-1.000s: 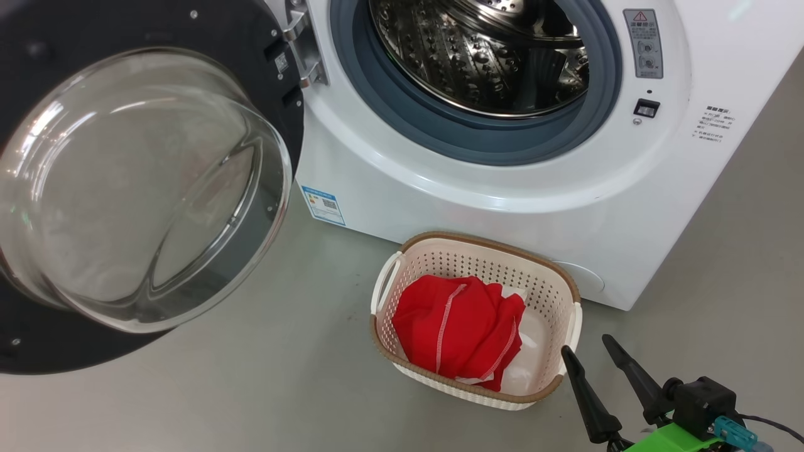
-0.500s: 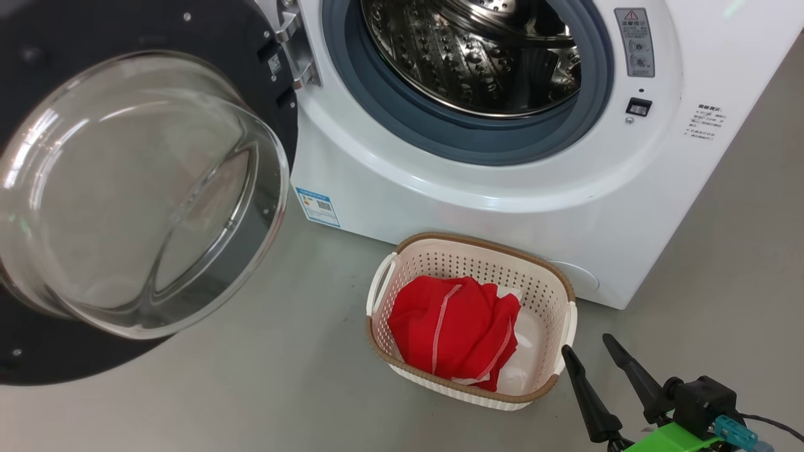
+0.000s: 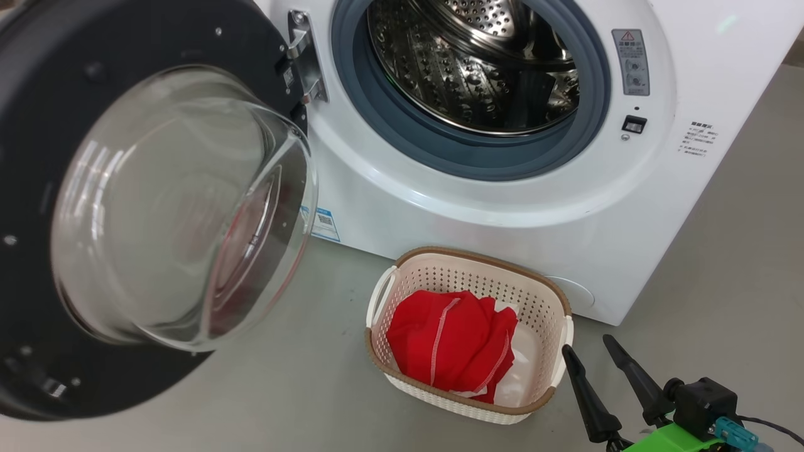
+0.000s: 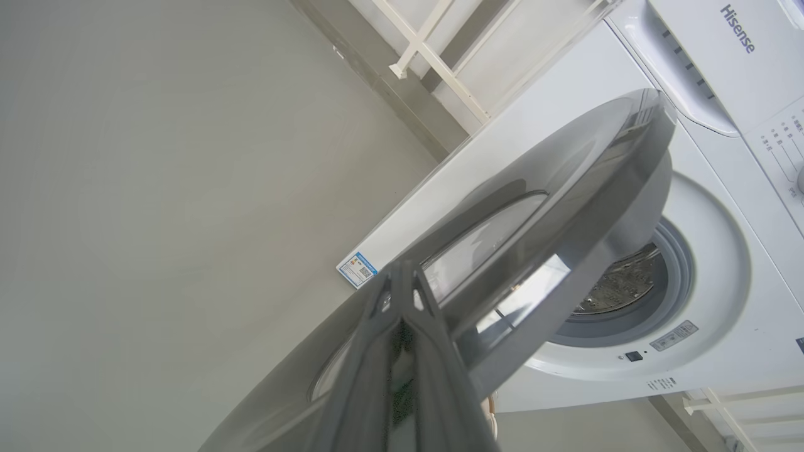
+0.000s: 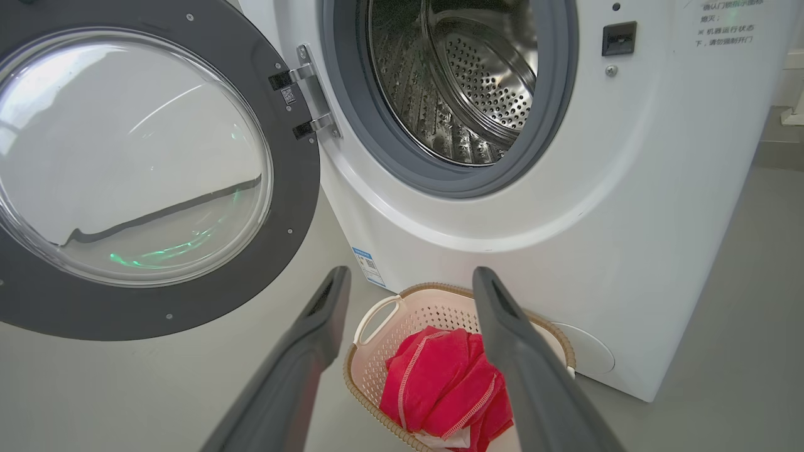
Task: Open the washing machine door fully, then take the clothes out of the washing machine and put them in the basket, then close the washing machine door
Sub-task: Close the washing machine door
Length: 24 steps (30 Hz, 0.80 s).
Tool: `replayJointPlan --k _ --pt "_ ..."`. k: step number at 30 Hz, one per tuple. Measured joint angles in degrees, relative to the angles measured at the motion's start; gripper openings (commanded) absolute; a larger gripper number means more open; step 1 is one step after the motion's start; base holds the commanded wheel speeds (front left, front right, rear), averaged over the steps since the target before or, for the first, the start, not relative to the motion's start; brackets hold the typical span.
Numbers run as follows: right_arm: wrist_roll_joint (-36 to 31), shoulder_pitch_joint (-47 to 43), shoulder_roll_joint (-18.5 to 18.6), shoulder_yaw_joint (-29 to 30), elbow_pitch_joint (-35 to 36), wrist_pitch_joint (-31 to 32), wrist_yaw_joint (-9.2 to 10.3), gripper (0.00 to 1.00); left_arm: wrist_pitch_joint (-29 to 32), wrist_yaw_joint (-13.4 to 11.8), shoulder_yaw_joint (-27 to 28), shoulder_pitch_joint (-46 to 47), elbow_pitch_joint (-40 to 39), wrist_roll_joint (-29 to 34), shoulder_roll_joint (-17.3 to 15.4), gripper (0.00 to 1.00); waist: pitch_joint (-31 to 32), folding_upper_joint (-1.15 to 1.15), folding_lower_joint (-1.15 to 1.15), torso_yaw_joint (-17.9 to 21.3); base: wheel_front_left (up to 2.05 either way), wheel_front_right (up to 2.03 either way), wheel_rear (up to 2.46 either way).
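Note:
The washing machine door point(image 3: 38, 157) stands partly open at the left, its clear glass bowl point(image 3: 182, 213) bulging toward the washing machine point(image 3: 502, 213). The steel drum point(image 3: 477, 69) looks bare inside. Red clothes point(image 3: 449, 342) with white stitching lie in the cream basket point(image 3: 477, 263) on the floor before the machine. My right gripper point(image 3: 586, 344) is open just right of the basket, and the right wrist view has it point(image 5: 411, 273) above the clothes point(image 5: 433, 383). My left gripper point(image 4: 402, 276) is shut, its tips against the door's glossy outer face point(image 4: 565, 188).
Grey floor point(image 3: 282, 389) lies around the basket and under the door. A blue label point(image 3: 323, 223) sits low on the machine's front, and the door latch slot point(image 3: 633, 123) is right of the opening. A white rail frame point(image 4: 433, 56) stands behind the machine.
The door has swung toward the machine, its glass bowl now nearer the opening. The head camera has shifted a little. My right gripper and the basket with the clothes hold their places.

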<state>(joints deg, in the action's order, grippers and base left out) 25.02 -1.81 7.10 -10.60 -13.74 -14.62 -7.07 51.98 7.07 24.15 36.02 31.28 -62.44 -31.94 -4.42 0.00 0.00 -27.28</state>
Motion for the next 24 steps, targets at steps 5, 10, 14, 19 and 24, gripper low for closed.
replayJointPlan --k 5,10,14,19,24 --pt "0.0 -0.37 -0.2 0.29 0.03 0.0 0.0 1.0 3.23 0.01 -1.16 -3.48 -6.39 -4.59 1.87 0.0 0.55 0.0 0.0 0.48 0.0 0.0 0.0" --pt "0.0 -0.42 -0.33 0.55 0.13 -0.01 0.0 1.0 5.44 0.01 -2.35 -6.61 -12.21 -8.71 3.57 0.0 0.89 0.0 0.0 1.27 0.0 0.0 0.0" --pt "0.0 -0.44 -0.53 0.7 0.2 0.0 0.0 1.0 6.47 0.01 -3.24 -8.31 -16.46 -11.61 3.78 0.0 1.16 0.0 0.0 1.91 0.0 0.0 0.0" --pt "0.0 -0.44 -0.62 0.77 0.23 0.0 0.0 1.0 7.7 0.01 -5.63 -10.1 -22.19 -15.0 4.3 0.0 1.32 0.0 0.0 2.82 0.0 0.0 0.0" --pt "0.0 -0.44 -0.63 0.96 0.26 0.0 0.0 1.0 7.64 0.01 -8.35 -11.62 -26.8 -16.66 4.81 0.0 1.23 0.0 0.0 3.67 0.0 0.0 0.0"
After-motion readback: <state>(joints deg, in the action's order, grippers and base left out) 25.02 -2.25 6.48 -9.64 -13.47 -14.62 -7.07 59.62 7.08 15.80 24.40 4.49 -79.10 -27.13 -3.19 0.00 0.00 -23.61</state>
